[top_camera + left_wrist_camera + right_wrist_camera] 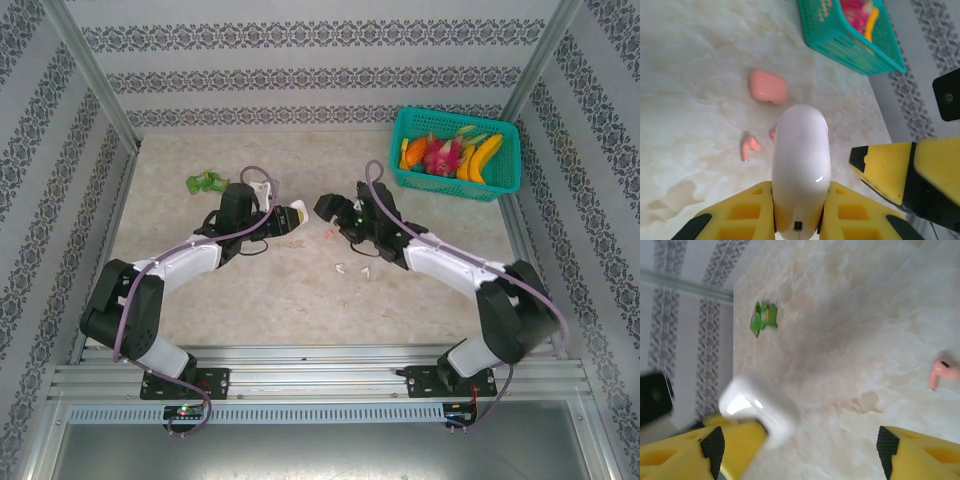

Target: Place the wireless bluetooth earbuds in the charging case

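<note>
My left gripper [800, 202] is shut on a white charging case [801, 165], gripping its near end so it juts forward above the table. In the top view that case [297, 214] sits between the left gripper [283, 219] and the right gripper [336, 212]. My right gripper [800, 447] stands open, with the blurred white case [759, 407] beside its left finger. A pink charging case [768, 86] lies closed on the table ahead. One pink earbud [749, 145] lies near it, also in the right wrist view [943, 372]. Two small white earbuds [341, 268] lie just in front of the right wrist.
A teal basket [455, 181] of toy fruit stands at the back right, close to the wall. A small green object [206, 182] lies at the back left. The right gripper's yellow finger [890, 167] is close beside the held case.
</note>
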You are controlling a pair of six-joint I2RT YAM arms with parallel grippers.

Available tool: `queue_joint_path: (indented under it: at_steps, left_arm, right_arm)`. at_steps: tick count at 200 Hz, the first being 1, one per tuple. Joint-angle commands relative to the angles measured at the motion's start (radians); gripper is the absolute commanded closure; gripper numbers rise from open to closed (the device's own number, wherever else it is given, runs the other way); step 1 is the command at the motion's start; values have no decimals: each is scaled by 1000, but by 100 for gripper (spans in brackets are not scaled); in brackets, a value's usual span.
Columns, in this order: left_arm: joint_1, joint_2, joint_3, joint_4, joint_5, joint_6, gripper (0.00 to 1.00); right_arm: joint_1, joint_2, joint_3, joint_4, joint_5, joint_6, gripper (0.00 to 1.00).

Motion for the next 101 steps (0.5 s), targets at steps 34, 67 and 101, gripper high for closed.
queue_joint_path:
  at_steps: [34, 67, 101]
  left_arm:
    - [13, -19, 57, -106, 180, 72, 100]
    - [13, -20, 62, -103, 221, 61, 100]
    - [12, -28, 59, -98, 242, 51, 100]
  right_arm:
    - [-31, -174, -154, 65, -98, -353, 22]
    - [-36, -135, -133, 88, -167, -376, 24]
    - [-32, -74, -119, 148, -199, -354, 26]
